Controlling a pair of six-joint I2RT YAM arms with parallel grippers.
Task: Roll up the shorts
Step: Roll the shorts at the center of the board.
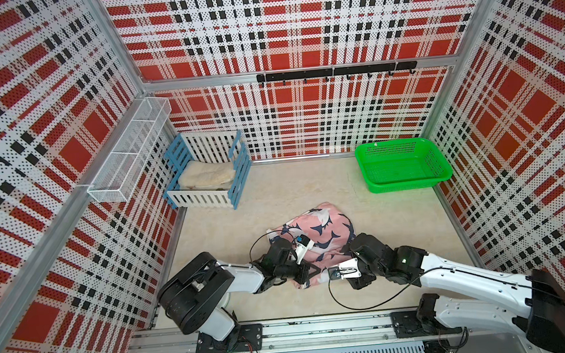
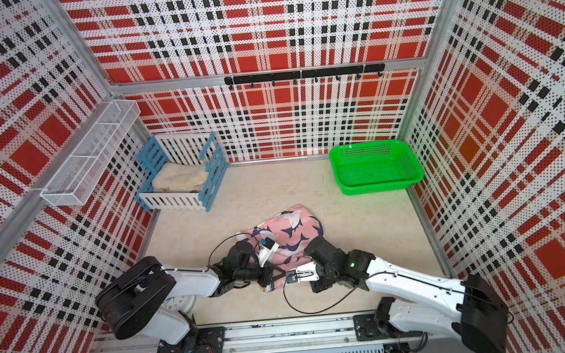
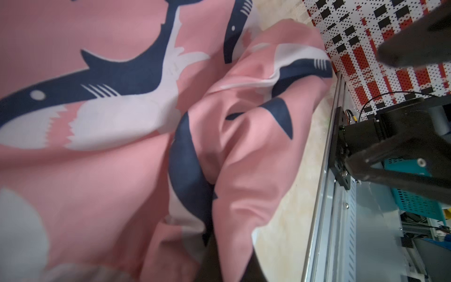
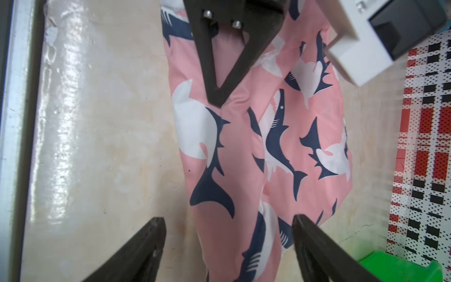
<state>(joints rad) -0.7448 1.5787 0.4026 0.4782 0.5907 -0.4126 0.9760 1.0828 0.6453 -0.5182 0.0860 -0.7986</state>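
The pink shark-print shorts (image 1: 324, 227) (image 2: 290, 230) lie bunched on the beige floor between both arms. My left gripper (image 1: 316, 269) (image 2: 279, 273) is shut on a fold at their near edge. In the left wrist view pink fabric (image 3: 244, 151) is pinched between the dark fingers (image 3: 210, 258). My right gripper (image 4: 228, 218) is open, its two black fingers (image 4: 146, 244) standing wide apart on either side of the shorts' (image 4: 244, 151) narrow end, gripping nothing. In both top views its fingers are hidden under the right wrist (image 1: 366, 250).
A blue-and-white slatted crate (image 1: 203, 199) at the back left holds a cream fluffy cloth (image 1: 205, 178). A green basket (image 1: 409, 185) sits at the back right. A white wire shelf (image 1: 127, 151) hangs on the left wall. A black hook rail (image 1: 335, 72) runs along the back wall.
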